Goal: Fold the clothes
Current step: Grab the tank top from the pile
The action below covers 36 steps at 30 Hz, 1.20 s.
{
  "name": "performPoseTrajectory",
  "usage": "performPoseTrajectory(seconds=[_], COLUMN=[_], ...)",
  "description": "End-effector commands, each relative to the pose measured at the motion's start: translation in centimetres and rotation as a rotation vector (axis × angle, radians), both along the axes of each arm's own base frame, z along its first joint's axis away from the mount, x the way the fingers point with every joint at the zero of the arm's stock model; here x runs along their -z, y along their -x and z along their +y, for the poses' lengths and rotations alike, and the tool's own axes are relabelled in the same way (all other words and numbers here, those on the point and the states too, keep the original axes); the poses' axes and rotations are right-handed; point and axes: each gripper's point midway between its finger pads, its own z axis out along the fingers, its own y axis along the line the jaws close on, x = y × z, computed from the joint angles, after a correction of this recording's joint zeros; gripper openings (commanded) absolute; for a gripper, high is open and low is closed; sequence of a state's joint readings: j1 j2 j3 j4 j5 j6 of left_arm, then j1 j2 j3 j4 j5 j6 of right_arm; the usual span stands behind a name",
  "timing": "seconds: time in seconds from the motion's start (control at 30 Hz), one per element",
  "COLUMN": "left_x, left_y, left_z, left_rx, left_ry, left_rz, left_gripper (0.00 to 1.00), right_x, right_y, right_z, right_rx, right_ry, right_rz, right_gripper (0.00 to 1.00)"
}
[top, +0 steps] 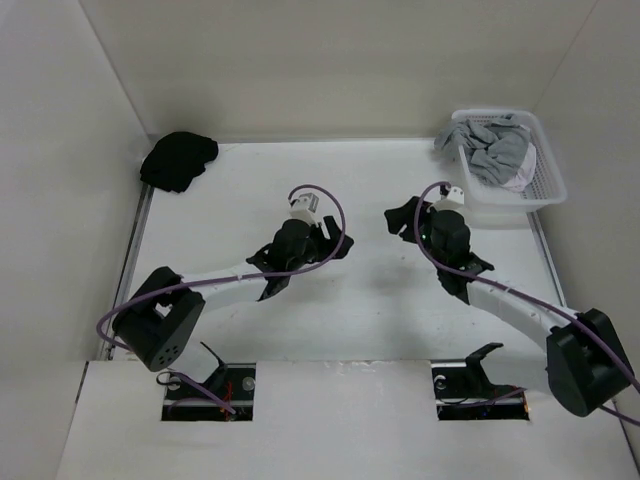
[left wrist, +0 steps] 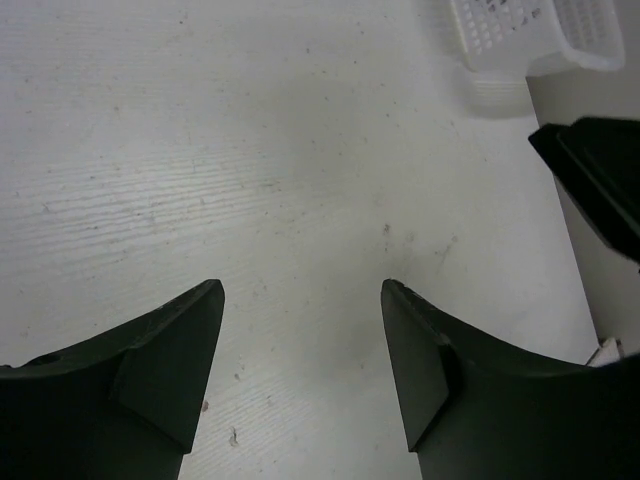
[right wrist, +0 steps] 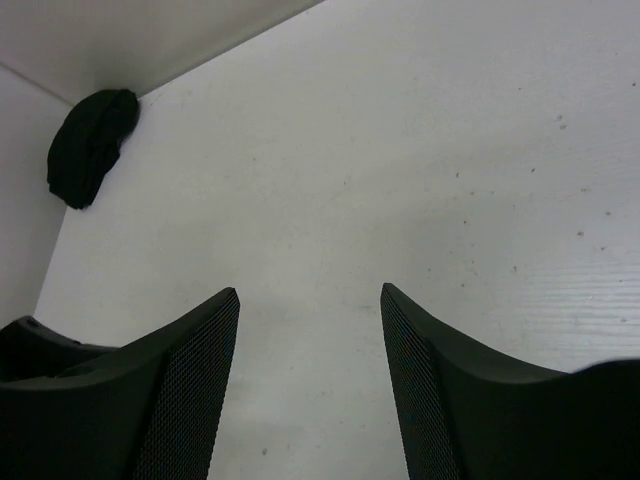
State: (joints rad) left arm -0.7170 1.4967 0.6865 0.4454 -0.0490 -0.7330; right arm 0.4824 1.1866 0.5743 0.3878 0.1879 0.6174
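The clothes (top: pixel 495 150), a crumpled grey knit garment, lie heaped in a white basket (top: pixel 500 212) at the table's far right. My left gripper (top: pixel 338 240) hovers open over the middle of the table, pointing right. In the left wrist view the left gripper (left wrist: pixel 302 290) has only bare table between its fingers. My right gripper (top: pixel 402 220) faces it from the right, just in front of the basket, also open. The right wrist view shows the right gripper (right wrist: pixel 310 292) holding nothing. Neither gripper touches the clothes.
A black cloth bundle (top: pixel 178 160) sits in the far left corner, also seen as the black bundle (right wrist: pixel 90 145). A pale cloth (top: pixel 522 180) lies under the grey garment. White walls enclose the table. The basket corner (left wrist: pixel 530 35) and a right gripper finger (left wrist: pixel 600 180) show in the left wrist view.
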Motion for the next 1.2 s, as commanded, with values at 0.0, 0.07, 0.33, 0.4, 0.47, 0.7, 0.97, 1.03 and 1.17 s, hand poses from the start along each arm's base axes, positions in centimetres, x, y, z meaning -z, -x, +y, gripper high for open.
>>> performPoseTrajectory(seconds=[0.0,0.07,0.33,0.4,0.47,0.7,0.97,1.03,1.17], left_x=[0.4,1.2,0.6,0.5,0.5,2.4,2.6,2.4,2.2], left_y=[1.4,1.6,3.4,3.4,3.2,2.1,1.4,1.2,0.8], left_z=[-0.7,-0.8,-1.8,-1.4,-1.1,0.0,0.8,1.2,1.9], left_rx=[0.07,0.082,0.138,0.131,0.123,0.074,0.042,0.034,0.01], left_ry=[-0.04,-0.054,-0.032,-0.031,-0.037,-0.048,-0.015,-0.001,0.023], left_rz=[-0.05,-0.025,-0.044,-0.057,-0.072,-0.037,-0.035,-0.033,-0.039], left_gripper=[0.67,0.67,0.56,0.35,0.22,0.25,0.32,0.33,0.33], right_x=[-4.5,-5.6,-8.7,-8.7,-8.6,-3.0,2.8,4.3,6.5], right_y=[-3.0,-4.3,-10.4,-12.1,-13.4,-18.6,-22.3,-22.7,-23.6], right_z=[-1.5,-2.6,-11.2,-16.3,-20.4,-31.3,-36.3,-36.6,-37.1], right_rx=[0.075,0.111,0.341,0.495,0.611,0.799,0.799,0.799,0.807], right_ry=[-0.013,-0.01,0.031,0.041,0.057,0.142,0.12,0.122,0.086], right_rz=[-0.073,-0.08,-0.065,-0.036,-0.005,0.193,0.309,0.342,0.374], right_gripper=[0.63,0.54,0.03,0.0,0.03,0.47,0.57,0.58,0.57])
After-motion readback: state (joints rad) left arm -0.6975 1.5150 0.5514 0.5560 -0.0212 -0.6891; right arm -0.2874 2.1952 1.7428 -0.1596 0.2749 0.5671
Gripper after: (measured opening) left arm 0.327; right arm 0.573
